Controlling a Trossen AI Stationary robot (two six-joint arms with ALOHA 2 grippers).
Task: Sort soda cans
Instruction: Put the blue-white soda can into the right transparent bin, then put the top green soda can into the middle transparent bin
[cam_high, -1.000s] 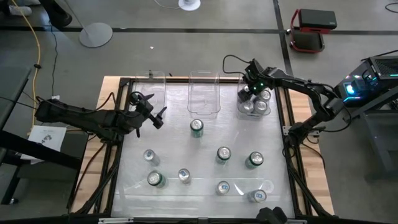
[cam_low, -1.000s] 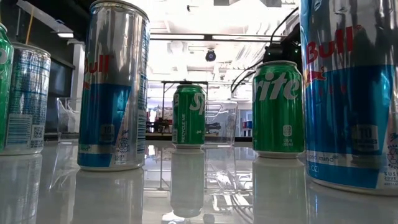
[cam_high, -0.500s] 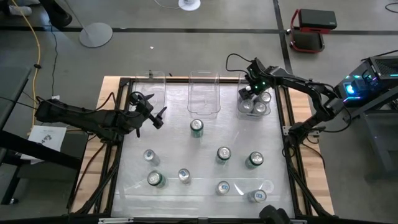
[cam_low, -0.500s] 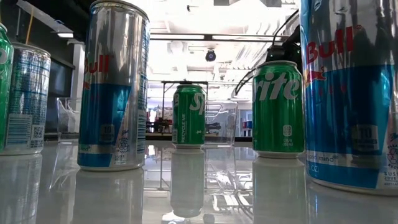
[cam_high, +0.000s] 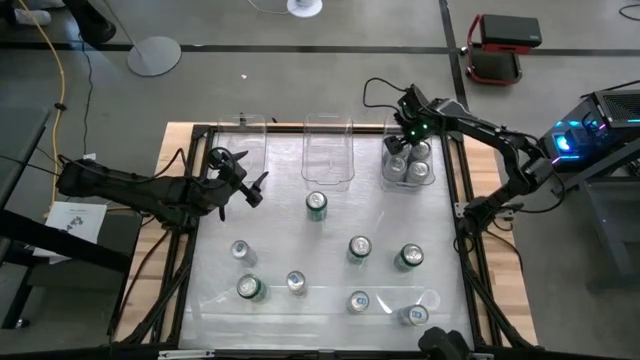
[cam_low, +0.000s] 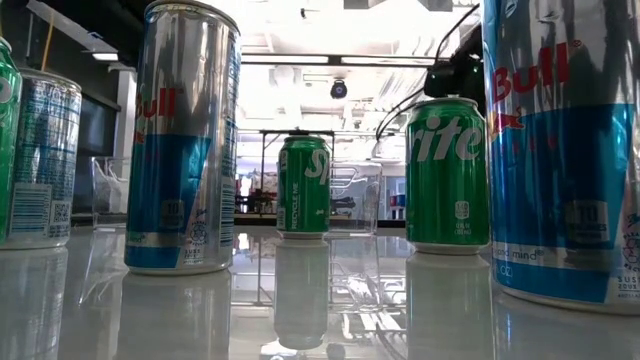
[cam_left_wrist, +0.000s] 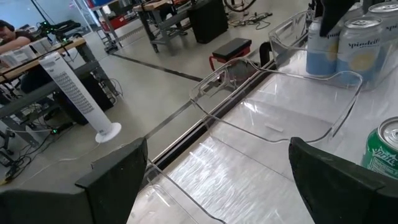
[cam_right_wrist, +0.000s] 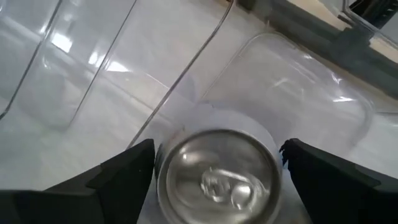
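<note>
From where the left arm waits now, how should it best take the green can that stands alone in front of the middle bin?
Grip the green can around the middle of its round body, from above, jaws on opposite sides. It stands upright with open table around it, and the middle bin behind it sits apart, so the left gripper, already open, probably has room.

We read "Sprite" on the green cans (cam_low: 447, 172), one smaller (cam_low: 303, 186) farther back. "Bull" shows on the tall silver-and-blue can (cam_low: 183, 140) and on the near one (cam_low: 565, 150). "Spindrift" marks a pale can (cam_left_wrist: 365, 48).
</note>
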